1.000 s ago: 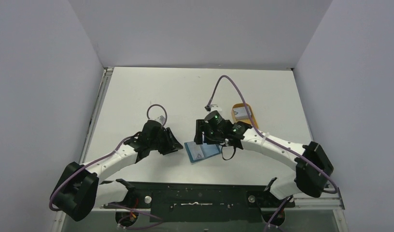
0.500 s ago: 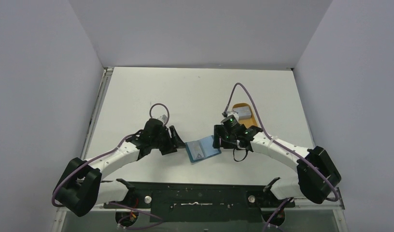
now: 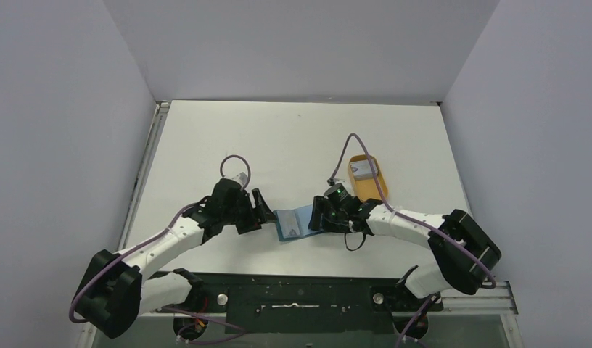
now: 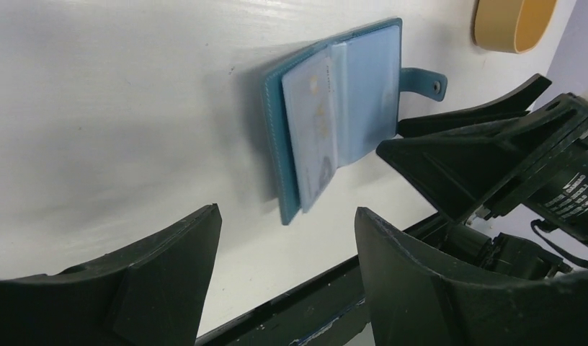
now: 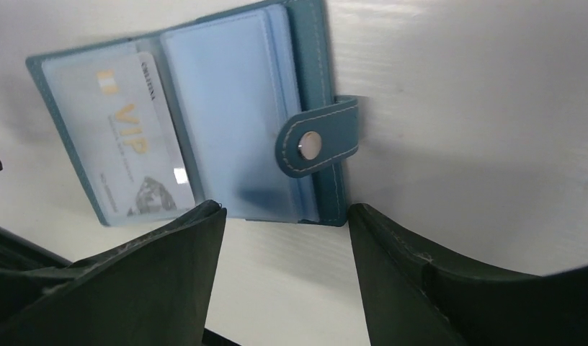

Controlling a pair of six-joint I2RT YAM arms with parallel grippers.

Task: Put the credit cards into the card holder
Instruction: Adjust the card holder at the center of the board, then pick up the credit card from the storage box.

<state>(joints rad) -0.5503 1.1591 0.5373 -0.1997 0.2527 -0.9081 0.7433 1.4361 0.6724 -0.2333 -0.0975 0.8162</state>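
The teal-blue card holder (image 3: 293,223) lies open on the white table between my two grippers. One credit card (image 5: 132,148) with gold VIP lettering sits inside its left clear sleeve; it also shows as a pale card (image 4: 313,126) in the left wrist view. The snap tab (image 5: 316,144) sticks out on the holder's right side. My left gripper (image 3: 262,210) stands open just left of the card holder (image 4: 341,101), nothing between its fingers. My right gripper (image 5: 284,209) is open at the card holder's (image 5: 205,122) right edge, holding nothing. A grey credit card (image 3: 362,171) lies in the orange tray.
The orange oval tray (image 3: 376,187) stands behind and to the right of the right gripper; its rim (image 4: 511,29) shows in the left wrist view. The black base rail (image 3: 300,293) runs along the table's near edge.
My left gripper has opened wider beside the holder's left edge. The right gripper has come down to the holder's right edge. The holder has shifted slightly left.
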